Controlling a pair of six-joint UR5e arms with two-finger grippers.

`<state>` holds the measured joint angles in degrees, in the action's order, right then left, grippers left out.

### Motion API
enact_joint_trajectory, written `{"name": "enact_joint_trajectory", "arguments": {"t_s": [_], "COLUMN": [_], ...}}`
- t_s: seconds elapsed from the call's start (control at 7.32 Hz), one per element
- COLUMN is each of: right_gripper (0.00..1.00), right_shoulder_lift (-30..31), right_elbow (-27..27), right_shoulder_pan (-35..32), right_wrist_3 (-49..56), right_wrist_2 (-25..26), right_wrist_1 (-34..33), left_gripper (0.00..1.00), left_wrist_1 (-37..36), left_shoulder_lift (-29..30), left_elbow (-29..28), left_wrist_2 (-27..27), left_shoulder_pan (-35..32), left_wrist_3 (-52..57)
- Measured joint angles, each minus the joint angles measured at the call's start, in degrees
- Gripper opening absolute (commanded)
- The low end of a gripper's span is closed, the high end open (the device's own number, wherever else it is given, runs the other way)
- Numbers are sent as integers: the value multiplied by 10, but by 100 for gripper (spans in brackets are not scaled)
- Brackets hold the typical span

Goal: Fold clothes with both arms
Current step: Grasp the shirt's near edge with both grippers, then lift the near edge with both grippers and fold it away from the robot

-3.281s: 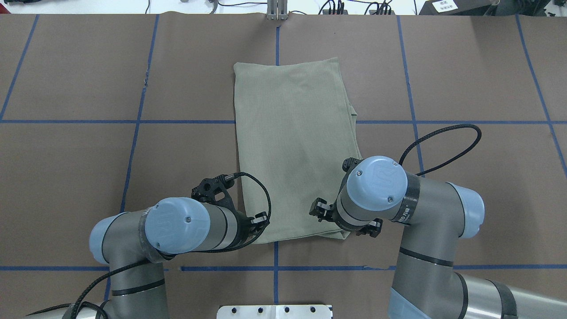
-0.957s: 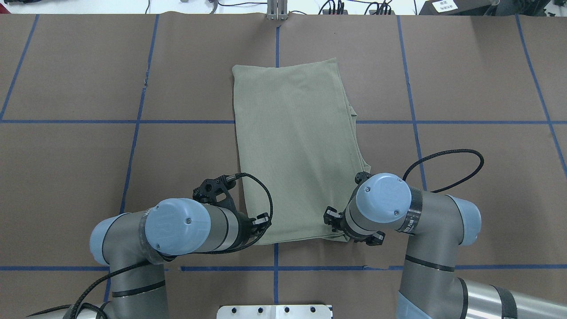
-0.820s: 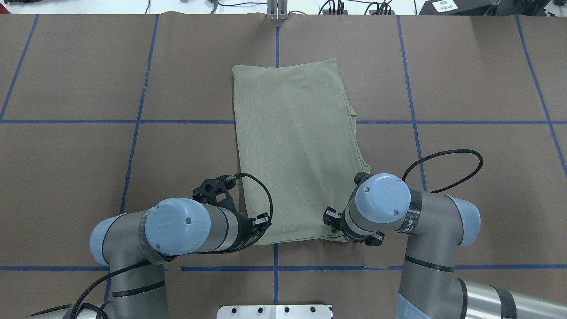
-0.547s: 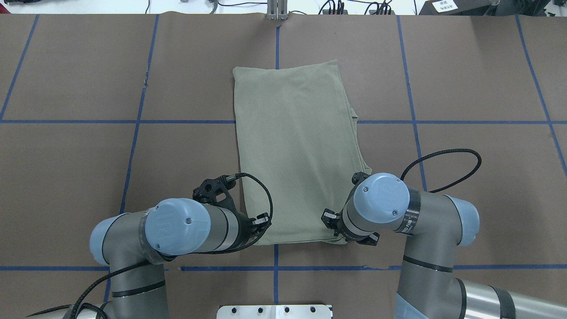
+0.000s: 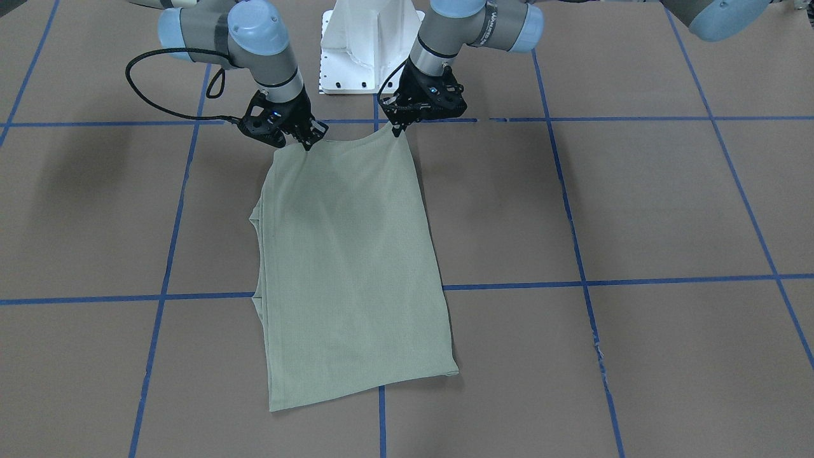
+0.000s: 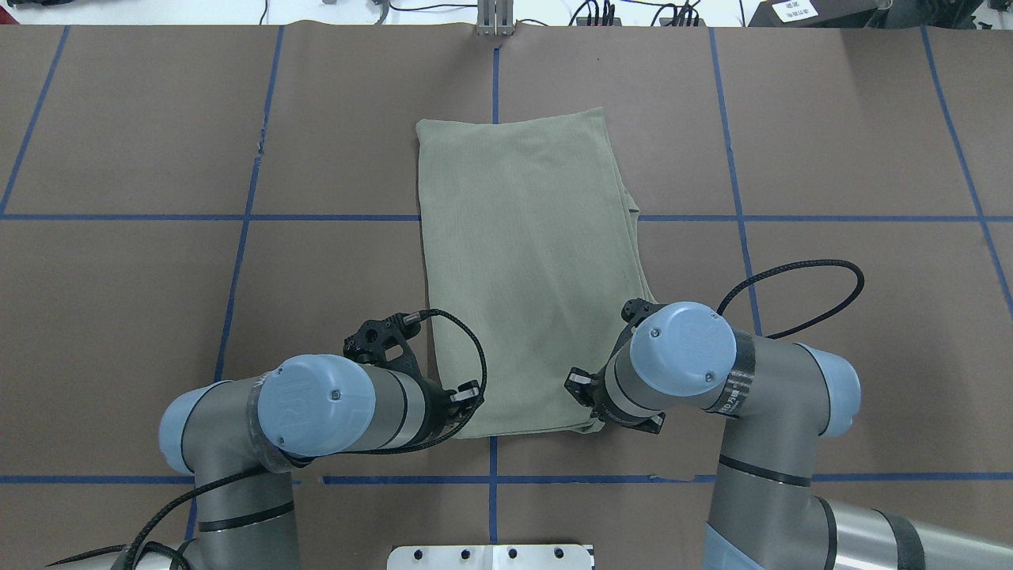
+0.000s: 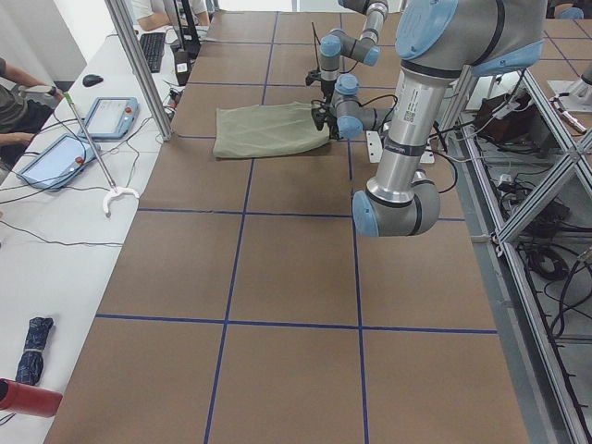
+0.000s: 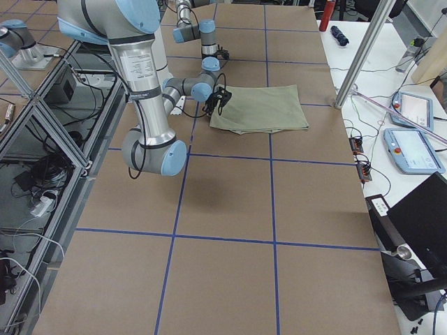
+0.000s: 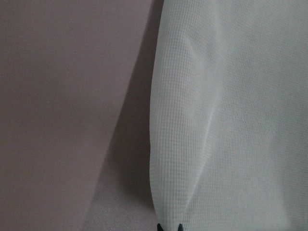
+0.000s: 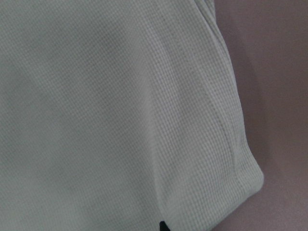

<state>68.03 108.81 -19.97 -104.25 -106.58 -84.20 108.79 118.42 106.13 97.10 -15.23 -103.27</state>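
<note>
The sage-green shirt [image 6: 530, 261] lies folded into a long rectangle on the brown table, also seen in the front view [image 5: 350, 267]. My left gripper [image 5: 397, 131] pinches its near corner on my left side, and ribbed cloth [image 9: 231, 120] fills the left wrist view between two close fingertips. At the other near corner, my right gripper [image 5: 307, 145] is shut on the cloth [image 10: 106, 120]. The near hem sags slightly between the two grips. In the overhead view the left arm [image 6: 316, 404] and right arm [image 6: 684, 360] hide both sets of fingertips.
The white pedestal base [image 5: 369, 44] stands just behind the grippers. Blue tape lines grid the table. A side table with tablets [image 7: 111, 116] and a metal post [image 7: 139, 65] runs along the far side, where a person's arm [image 7: 14, 102] shows.
My right gripper has lowered and closed on its shirt corner. The left arm has not moved.
</note>
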Motion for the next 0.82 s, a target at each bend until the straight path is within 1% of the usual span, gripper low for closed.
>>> {"name": "enact_joint_trajectory", "arguments": {"t_s": [0.14, 0.41, 0.55, 0.82], "right_gripper": [0, 0, 0, 0], "right_shoulder_lift": [1, 5, 7, 13], "right_elbow": [8, 38, 62, 113], "right_shoulder_pan": [0, 1, 4, 9], "right_wrist_3": [-2, -2, -2, -3], "right_wrist_2": [-1, -9, -25, -84], "right_wrist_1": [0, 0, -1, -2], "left_gripper": [0, 0, 0, 0], "left_wrist_1": [0, -22, -50, -110], "left_shoulder_lift": [-6, -28, -33, -36], "left_elbow": [11, 57, 85, 137], "left_wrist_2": [0, -1, -2, -3], "left_shoulder_pan": [1, 13, 28, 54], "left_wrist_3": [0, 1, 0, 0]}}
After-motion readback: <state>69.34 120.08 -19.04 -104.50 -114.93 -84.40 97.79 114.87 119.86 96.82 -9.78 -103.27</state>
